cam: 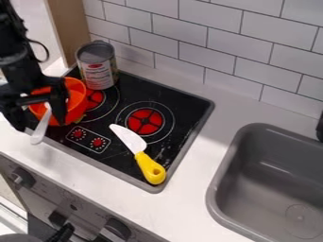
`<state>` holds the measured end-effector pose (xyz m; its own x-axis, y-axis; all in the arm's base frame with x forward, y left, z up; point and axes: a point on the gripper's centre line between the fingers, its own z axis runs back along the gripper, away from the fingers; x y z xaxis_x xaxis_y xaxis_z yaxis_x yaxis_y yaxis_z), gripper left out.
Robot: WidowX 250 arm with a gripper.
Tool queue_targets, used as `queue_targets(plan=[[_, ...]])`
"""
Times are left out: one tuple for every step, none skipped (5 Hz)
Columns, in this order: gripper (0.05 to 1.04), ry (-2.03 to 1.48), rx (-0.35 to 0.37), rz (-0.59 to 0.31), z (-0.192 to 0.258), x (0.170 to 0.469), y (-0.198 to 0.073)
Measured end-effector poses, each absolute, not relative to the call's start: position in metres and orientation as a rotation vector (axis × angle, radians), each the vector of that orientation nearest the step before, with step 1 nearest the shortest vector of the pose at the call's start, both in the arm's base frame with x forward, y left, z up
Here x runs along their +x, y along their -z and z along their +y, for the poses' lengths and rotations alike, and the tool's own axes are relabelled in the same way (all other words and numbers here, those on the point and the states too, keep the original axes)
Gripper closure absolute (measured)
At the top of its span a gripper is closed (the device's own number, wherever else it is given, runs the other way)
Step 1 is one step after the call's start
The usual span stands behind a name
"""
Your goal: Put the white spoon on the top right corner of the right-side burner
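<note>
At the left, the black gripper point(40, 123) hangs low over the front of the orange bowl point(77, 97), its two fingers spread apart and open. The white spoon point(39, 132) lies between and just below the fingers, slanting over the bowl's front rim; one end shows beyond the stove's front-left edge. Part of the bowl is hidden behind the gripper. The right-side burner point(145, 121) is a red disc with white rings around it on the black stove top.
A tall can point(97, 65) stands behind the bowl near the tiled wall. A knife point(148, 168) with a yellow handle lies from the right-side burner's front-left edge to the stove's front corner. A grey sink point(217, 189) is at the right.
</note>
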<state>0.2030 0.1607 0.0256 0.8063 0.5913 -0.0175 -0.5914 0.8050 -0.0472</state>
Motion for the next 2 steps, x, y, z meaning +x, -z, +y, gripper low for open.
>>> queue_targets(plan=[[0.094, -0.611, -0.021, 0.014, 0.1566, 0.2018, -0.0157], [0.168, -0.614, -0.020, 0.011, 0.1564, 0.2015, -0.0149]])
